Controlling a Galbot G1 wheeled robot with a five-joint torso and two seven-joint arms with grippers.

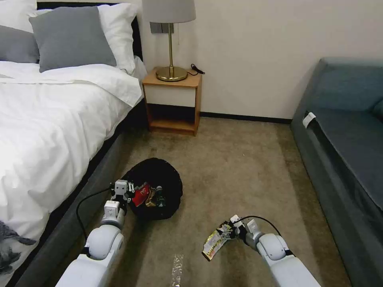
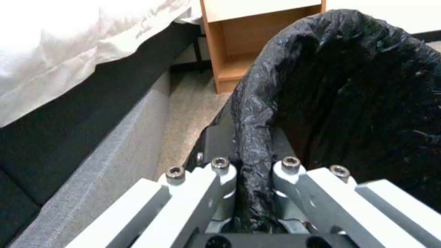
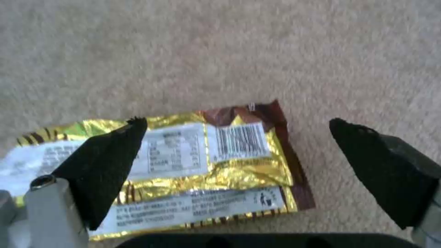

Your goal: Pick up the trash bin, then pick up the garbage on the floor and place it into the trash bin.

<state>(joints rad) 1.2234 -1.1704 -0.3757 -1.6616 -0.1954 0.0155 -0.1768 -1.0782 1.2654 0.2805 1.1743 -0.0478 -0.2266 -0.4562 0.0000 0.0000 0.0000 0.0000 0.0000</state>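
Presently, the left gripper (image 2: 255, 172) is clamped on the trash bin (image 1: 157, 187) rim beside the bed (image 1: 48, 131). The right gripper (image 3: 239, 162) is spread wide over the snack wrapper (image 3: 193, 165) on the carpet (image 1: 239, 167).

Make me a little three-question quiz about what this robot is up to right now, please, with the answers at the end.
1. True or false: the left gripper is clamped on the rim of the trash bin.
2. What lies between the right gripper fingers: (a) a bottle, (b) the yellow snack wrapper, (c) a sock?
3. Fill in: the red packet is already ___ the bin.

Key: 1 true, its fingers pinch the black bag at the rim. 2 b; the fingers are open above it, on the carpet. 3 inside.
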